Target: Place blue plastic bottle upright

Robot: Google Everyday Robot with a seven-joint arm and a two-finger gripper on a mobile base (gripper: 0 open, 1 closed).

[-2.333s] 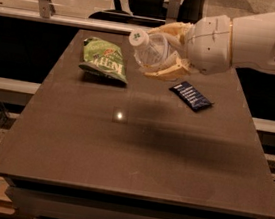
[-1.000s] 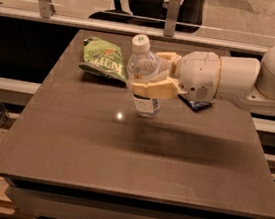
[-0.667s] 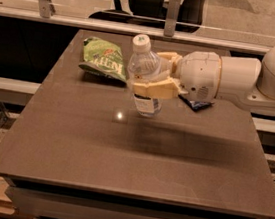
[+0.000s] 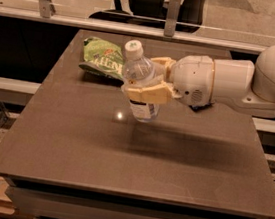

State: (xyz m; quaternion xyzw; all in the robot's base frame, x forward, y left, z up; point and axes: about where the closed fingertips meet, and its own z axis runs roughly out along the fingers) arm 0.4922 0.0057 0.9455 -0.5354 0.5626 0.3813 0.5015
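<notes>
gripper [image 4: 144, 78]: clamped round the blue plastic bottle [image 4: 138, 69] mid-body, over the rear-centre worktop [image 4: 120, 164] | bottle: near upright, white cap up, leaning slightly left; base contact with worktop unclear | green snack bag [image 4: 101, 59]: just behind-left of gripper | open worktop in front and left, out to the edges

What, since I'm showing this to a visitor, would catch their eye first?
The big white arm reaching in from the right, its gripper shut around the blue plastic bottle, held nearly upright, cap tipped left, over the middle of the table. Behind it, a green snack bag lies at the back left.
</notes>
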